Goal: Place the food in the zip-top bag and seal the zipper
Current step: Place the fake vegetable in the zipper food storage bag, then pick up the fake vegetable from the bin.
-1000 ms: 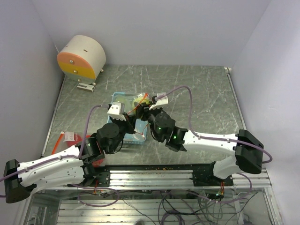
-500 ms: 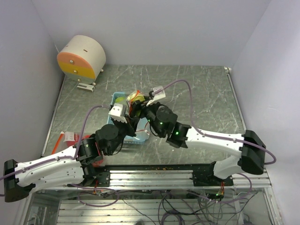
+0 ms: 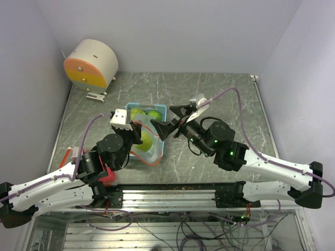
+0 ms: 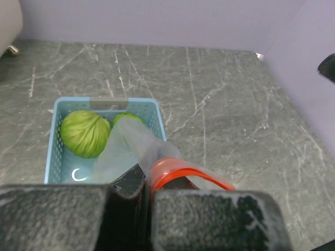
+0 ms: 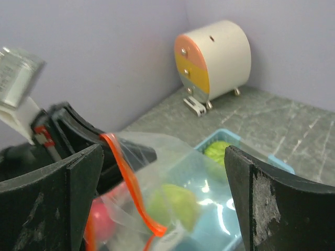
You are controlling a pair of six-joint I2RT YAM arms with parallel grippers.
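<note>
Top view: the light blue tray [image 3: 162, 107] stands on the table [image 3: 225, 115] and holds two green cabbage-like heads [image 3: 154, 113]. The left gripper [image 3: 135, 129] is clamped on the edge of the zip-top bag [image 3: 141, 152], which hangs over the tray's near end with a green piece [image 3: 147, 140] inside. The right gripper [image 3: 169, 120] stands just beside the bag, jaws wide apart, holding nothing.

Left wrist view: closed fingers pinch the bag beside its red zipper [image 4: 183, 170], which forms an open loop. Both heads lie in the tray beyond.

Right wrist view: the bag contains only the green piece. A white-and-orange cabinet [image 5: 214, 60] stands in the far corner.
</note>
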